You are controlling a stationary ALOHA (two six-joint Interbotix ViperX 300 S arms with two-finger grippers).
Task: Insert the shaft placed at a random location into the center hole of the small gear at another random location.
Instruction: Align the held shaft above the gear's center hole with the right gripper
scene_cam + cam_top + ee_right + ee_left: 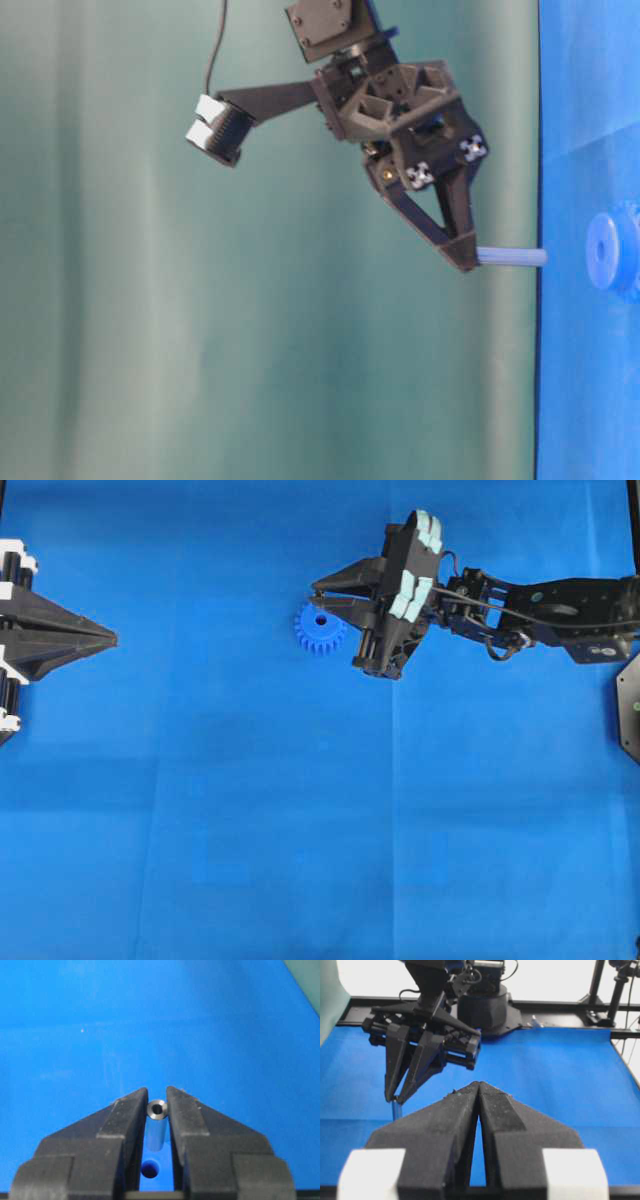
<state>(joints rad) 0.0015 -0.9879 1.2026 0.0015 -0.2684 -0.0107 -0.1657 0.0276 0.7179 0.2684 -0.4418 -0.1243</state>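
Note:
The small gear [319,630] lies flat on the blue cloth, a blue toothed wheel [610,250] with a raised hub. My right gripper [317,592] hangs just above its far edge, shut on the shaft [157,1127], a short blue pin held upright between the fingers [127,1115]. From the table-level view the shaft [512,257] points from the gripper [465,255] down at the cloth, short of the gear. The center hole [150,1169] shows dark between the jaws, just below and left of the shaft's lower end. My left gripper [112,637] rests shut and empty at the far left [479,1084].
Blue cloth [300,830] covers the whole table. The right arm [560,605] stretches in from the right edge, with a black plate [630,705] below it. A black arm base [487,1007] and a frame rail stand behind the cloth.

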